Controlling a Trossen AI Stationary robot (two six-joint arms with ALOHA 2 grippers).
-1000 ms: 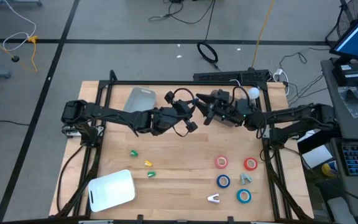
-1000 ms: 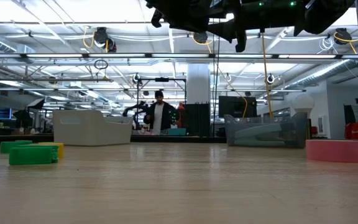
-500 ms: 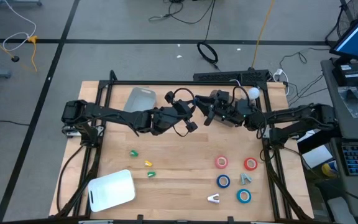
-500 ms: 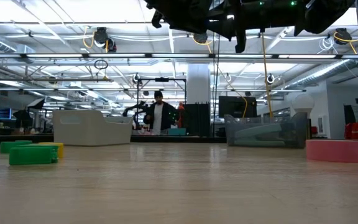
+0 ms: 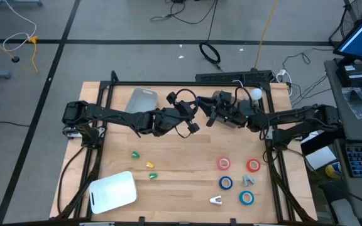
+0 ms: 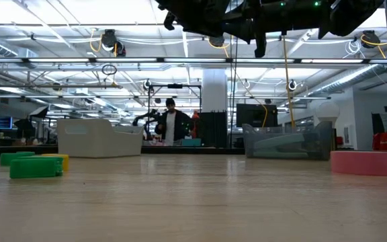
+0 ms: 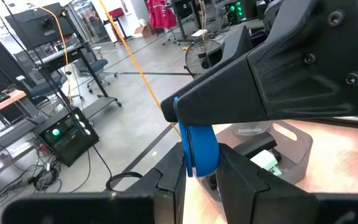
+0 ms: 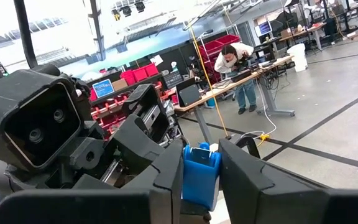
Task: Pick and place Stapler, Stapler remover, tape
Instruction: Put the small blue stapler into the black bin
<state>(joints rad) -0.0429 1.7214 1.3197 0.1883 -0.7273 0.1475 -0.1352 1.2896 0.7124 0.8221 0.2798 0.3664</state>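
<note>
A small blue stapler (image 8: 201, 174) is held in the air between both grippers, high over the table's middle. My left gripper (image 5: 193, 114) and my right gripper (image 5: 206, 113) meet tip to tip there, each shut on the stapler (image 7: 197, 149). On the table's right lie two red tape rolls (image 5: 224, 164) (image 5: 252, 166) and two blue ones (image 5: 225, 182) (image 5: 246, 198), flat on the wood. Two pale staple removers (image 5: 249, 180) (image 5: 216, 200) lie among them. Small green and yellow staplers (image 5: 134, 154) (image 5: 149, 165) lie left of centre. My left gripper pinches the blue stapler's one end (image 7: 199, 163) between its two fingers, coming level from the table's left. The stapler is lifted clear of the table. My right gripper pinches the stapler's other end (image 8: 200, 185) between its two fingers, coming level from the table's right, opposite the left gripper.
A white bin (image 5: 113, 191) sits at the near left corner and a clear grey bin (image 5: 142, 100) at the far right, something white and green inside it (image 7: 263, 158). Bare wood lies below the grippers. A person (image 6: 172, 124) stands in the room beyond the table.
</note>
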